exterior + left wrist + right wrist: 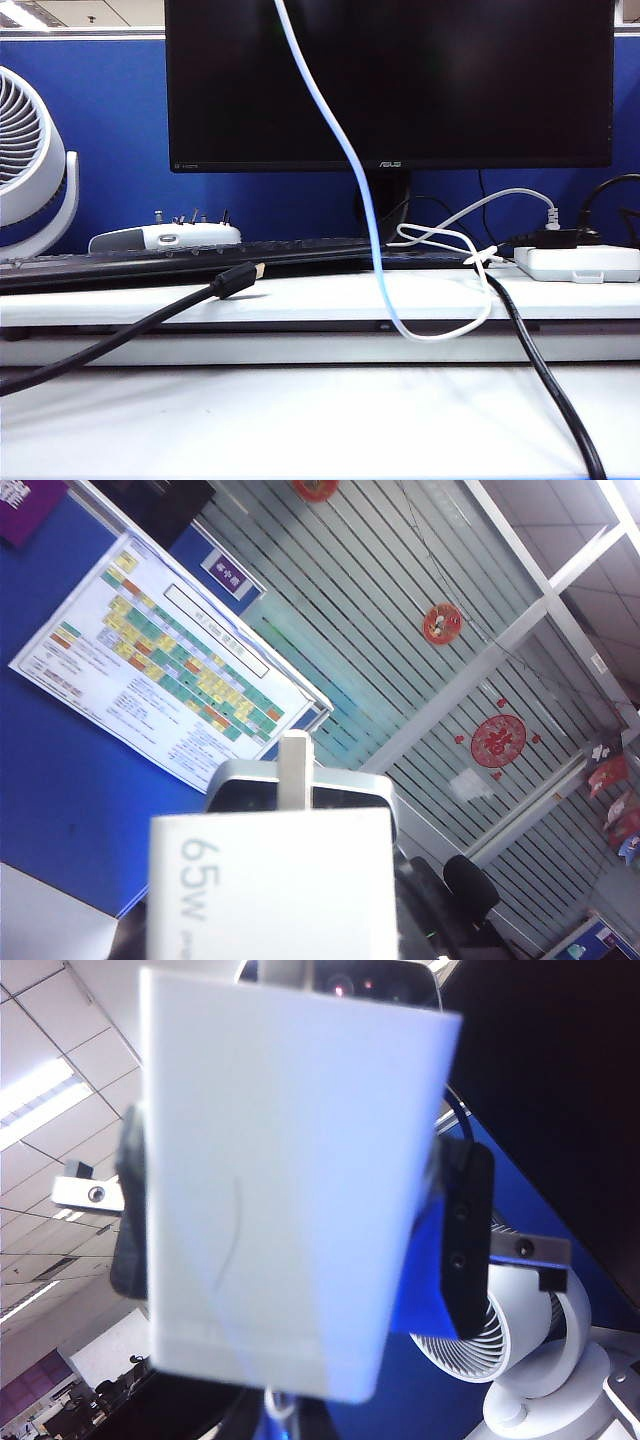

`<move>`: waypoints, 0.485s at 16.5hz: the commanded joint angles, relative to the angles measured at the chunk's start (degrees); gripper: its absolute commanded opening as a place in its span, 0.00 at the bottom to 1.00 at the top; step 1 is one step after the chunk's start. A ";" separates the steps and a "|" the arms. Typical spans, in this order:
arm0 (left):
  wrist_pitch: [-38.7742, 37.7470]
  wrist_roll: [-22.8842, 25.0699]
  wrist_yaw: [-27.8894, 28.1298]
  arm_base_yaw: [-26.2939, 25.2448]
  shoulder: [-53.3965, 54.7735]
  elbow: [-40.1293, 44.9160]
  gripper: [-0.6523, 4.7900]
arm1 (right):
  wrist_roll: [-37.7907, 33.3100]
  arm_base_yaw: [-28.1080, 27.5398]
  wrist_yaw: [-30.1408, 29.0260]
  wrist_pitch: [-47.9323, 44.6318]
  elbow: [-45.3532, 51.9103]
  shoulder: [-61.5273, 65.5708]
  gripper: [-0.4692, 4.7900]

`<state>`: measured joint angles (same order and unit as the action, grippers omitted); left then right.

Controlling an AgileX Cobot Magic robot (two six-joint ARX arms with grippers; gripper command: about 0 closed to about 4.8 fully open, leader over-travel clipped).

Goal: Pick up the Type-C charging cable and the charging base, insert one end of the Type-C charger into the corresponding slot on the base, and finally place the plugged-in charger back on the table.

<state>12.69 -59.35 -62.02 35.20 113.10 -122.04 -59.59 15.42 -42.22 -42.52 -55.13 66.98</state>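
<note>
White table (300, 420) under black cable (555, 390)

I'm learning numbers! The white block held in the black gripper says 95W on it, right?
Not quite: the charging base says 65W, not 95W, as the left wrist view shows. The left gripper does clamp it, seen in the right wrist view; the right gripper is partly in sight.

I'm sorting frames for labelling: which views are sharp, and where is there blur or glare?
Exterior view: sharp; the Type-C charging cable looks bluish. Left wrist view: the charging base is near but its print is readable. Right wrist view: the charging base fills the frame, soft and washed out; ceiling lights glare.
</note>
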 commanded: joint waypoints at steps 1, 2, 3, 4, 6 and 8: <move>1.11 0.44 -0.15 -0.11 -0.57 -0.33 0.15 | 0.07 0.02 -0.09 0.63 -0.26 -0.15 0.09; 1.11 0.44 -0.17 -0.11 -0.57 -0.33 0.15 | 0.09 0.02 -0.07 1.31 -0.26 -0.15 0.09; 1.11 0.42 -0.46 -0.09 -0.59 -0.33 0.15 | 1.53 0.02 0.22 2.47 -0.26 -0.15 0.09; 1.07 0.42 -0.81 -0.07 -0.59 -0.33 0.15 | 1.75 0.02 1.07 3.08 -0.26 -0.15 0.09; -0.20 0.48 -0.81 -0.07 -0.57 -0.33 0.15 | 1.73 0.04 1.25 1.64 -0.28 -0.15 0.09; -1.31 0.72 -0.81 -0.07 -0.57 -0.33 0.15 | 1.68 0.04 1.22 1.60 -0.48 -0.15 0.09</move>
<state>11.25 -59.35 -62.57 35.09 113.10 -122.04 -58.04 15.44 -41.23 -39.64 -55.13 66.96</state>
